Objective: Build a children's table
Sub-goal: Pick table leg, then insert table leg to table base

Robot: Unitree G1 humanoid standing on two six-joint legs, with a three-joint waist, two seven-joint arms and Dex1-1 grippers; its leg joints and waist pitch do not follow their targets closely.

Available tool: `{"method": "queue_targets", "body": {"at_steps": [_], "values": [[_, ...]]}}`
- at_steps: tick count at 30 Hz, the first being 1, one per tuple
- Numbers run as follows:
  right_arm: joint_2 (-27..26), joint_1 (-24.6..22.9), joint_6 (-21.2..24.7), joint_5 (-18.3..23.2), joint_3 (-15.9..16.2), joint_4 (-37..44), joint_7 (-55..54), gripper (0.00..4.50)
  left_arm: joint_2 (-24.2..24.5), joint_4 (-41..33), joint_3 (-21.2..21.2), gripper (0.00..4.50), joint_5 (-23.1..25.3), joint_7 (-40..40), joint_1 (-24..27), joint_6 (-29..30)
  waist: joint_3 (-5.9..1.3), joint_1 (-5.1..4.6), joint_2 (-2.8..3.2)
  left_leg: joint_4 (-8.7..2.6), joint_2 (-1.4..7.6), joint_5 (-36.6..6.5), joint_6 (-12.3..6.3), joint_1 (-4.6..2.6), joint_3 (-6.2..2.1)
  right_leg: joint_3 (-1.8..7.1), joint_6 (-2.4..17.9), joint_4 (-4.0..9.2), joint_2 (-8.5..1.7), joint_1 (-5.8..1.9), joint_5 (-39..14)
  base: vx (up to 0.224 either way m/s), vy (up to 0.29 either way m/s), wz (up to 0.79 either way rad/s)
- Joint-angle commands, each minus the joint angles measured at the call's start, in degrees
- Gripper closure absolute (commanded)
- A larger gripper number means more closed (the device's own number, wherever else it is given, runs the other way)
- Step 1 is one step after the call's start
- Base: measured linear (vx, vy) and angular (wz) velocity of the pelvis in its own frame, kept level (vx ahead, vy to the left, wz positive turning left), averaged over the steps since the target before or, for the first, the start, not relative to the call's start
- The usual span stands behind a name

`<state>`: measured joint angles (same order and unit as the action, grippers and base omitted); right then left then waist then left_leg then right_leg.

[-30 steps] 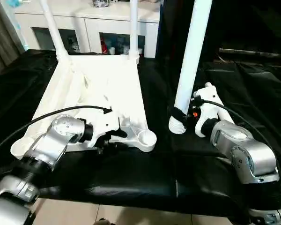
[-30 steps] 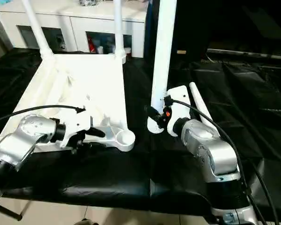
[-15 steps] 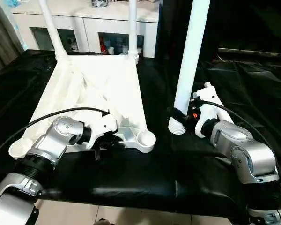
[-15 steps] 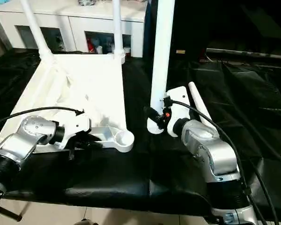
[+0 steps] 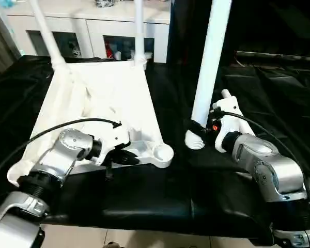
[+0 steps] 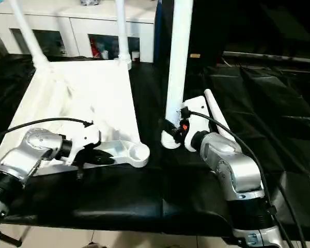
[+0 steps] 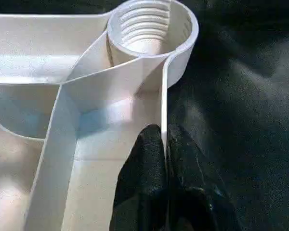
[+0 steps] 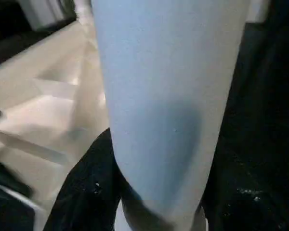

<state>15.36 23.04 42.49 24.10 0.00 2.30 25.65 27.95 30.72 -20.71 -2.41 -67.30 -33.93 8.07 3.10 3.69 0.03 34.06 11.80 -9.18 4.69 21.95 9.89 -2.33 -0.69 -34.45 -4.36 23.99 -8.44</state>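
While the left fingers (image 7: 159, 187) pinch the top's (image 5: 108, 93) rim beside an empty socket (image 7: 151, 29), the right fingers (image 8: 149, 192) clasp a leg (image 5: 209, 67) upright at centre frame.

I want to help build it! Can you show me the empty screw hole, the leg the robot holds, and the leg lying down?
empty corner socket (image 7: 149, 29), left wrist view, threaded inside
held leg (image 5: 211, 62), left eye view, mid-shaft
lying leg (image 6: 215, 109), right eye view, shaft

Bright even light, soft shadows, wrist close-ups blurred
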Motion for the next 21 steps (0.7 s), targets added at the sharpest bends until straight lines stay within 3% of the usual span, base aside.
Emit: {"method": "queue_targets", "body": {"at_steps": [1,7,11,21], "values": [[-0.1,1.6,2.8,3.7,-0.5,2.9,2.8,2.60,-2.3,-0.6,-0.4,4.50,0.9,3.4,-0.1,0.8,-4.18,0.21,-0.03,-4.05,0.54,-15.1,1.37,-1.20,0.18,1.64,10.7,3.63,-2.60,-2.93,-16.1,0.000,0.000,0.00],[1.7,2.4,4.0,2.6,2.4,2.0,5.6,2.60,-6.5,-0.5,-1.2,4.50,2.4,7.2,-0.1,1.1,-4.02,0.48,-0.32,-4.04,0.53,-15.2,1.59,-1.25,0.18,1.63,9.0,4.14,-2.64,-2.76,-20.1,0.000,0.000,0.00],[2.8,3.1,1.7,-0.7,5.4,-0.3,6.4,2.60,-7.7,-0.6,-0.6,4.50,2.3,8.1,-0.6,1.0,-4.08,0.57,-0.46,-4.06,0.49,-14.7,1.59,-1.02,0.12,1.62,8.2,4.23,-2.70,-2.70,-21.3,0.000,0.000,0.00],[-0.5,7.0,-4.6,-2.8,4.4,-10.1,5.2,2.60,-7.0,-2.6,0.0,4.50,2.9,7.5,0.3,1.3,-4.28,0.83,-0.61,-3.96,0.55,-13.3,1.32,-0.97,0.20,1.57,9.3,3.84,-2.72,-2.62,-18.1,0.000,0.000,0.00]]}}
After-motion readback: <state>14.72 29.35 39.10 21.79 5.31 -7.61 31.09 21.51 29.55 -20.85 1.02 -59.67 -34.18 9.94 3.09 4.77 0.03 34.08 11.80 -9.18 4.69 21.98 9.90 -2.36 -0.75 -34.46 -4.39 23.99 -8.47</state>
